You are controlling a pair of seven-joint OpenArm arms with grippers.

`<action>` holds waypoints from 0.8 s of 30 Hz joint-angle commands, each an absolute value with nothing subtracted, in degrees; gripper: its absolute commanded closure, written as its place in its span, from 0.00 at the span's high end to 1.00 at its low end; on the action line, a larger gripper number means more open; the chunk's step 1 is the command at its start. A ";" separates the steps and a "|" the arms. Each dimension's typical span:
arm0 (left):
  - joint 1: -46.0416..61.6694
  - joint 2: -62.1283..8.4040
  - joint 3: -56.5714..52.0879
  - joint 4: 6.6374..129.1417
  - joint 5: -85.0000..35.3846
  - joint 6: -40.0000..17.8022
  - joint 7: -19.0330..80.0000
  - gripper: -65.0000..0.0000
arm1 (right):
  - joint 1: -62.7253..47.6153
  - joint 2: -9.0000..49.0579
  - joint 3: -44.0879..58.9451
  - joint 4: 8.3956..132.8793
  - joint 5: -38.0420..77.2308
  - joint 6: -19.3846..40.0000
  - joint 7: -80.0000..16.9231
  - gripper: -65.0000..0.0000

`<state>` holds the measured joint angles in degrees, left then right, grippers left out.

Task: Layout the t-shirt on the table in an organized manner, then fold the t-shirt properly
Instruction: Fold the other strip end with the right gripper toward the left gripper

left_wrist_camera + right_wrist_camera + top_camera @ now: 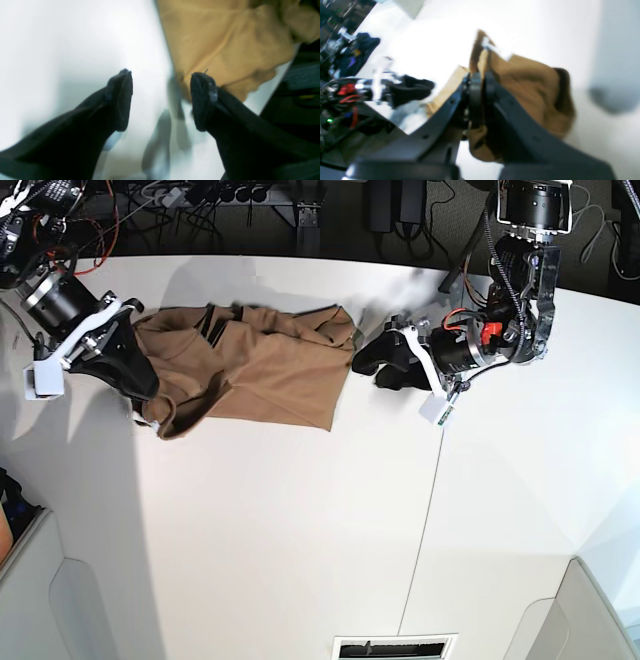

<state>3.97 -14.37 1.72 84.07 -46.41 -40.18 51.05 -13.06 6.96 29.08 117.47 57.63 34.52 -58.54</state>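
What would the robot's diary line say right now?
right gripper: shut on t-shirt | left gripper: open, empty, beside shirt edge | t-shirt: bunched on table, not yet flat

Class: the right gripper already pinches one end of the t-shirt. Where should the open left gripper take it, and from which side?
Probably the free edge of the t-shirt nearest the left gripper, approached sideways along the table: that edge lies flat, straight and unheld.

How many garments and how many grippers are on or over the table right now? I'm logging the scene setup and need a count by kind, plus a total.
Garments: 1, the t-shirt, tan, bunched on the table.
Grippers: 2, the right gripper shut on the shirt, the left gripper open beside it.
Total: 3.
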 commanded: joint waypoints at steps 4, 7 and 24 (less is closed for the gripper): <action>3.79 -13.10 2.26 82.52 -45.17 -40.00 52.21 0.61 | -12.56 5.43 19.81 118.34 53.69 34.72 -57.10 0.00; 3.81 -13.08 2.24 82.52 -45.17 -40.00 52.58 0.61 | -12.05 4.67 12.60 117.89 48.21 34.68 -52.86 0.00; 3.84 -13.52 -7.66 84.99 -58.83 -40.00 61.08 0.60 | -7.81 5.69 -1.50 118.26 36.91 33.43 -50.02 0.56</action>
<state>4.36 -13.19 -7.64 83.81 -57.23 -39.57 62.00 -8.56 5.61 -1.58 117.12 35.53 33.21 -51.53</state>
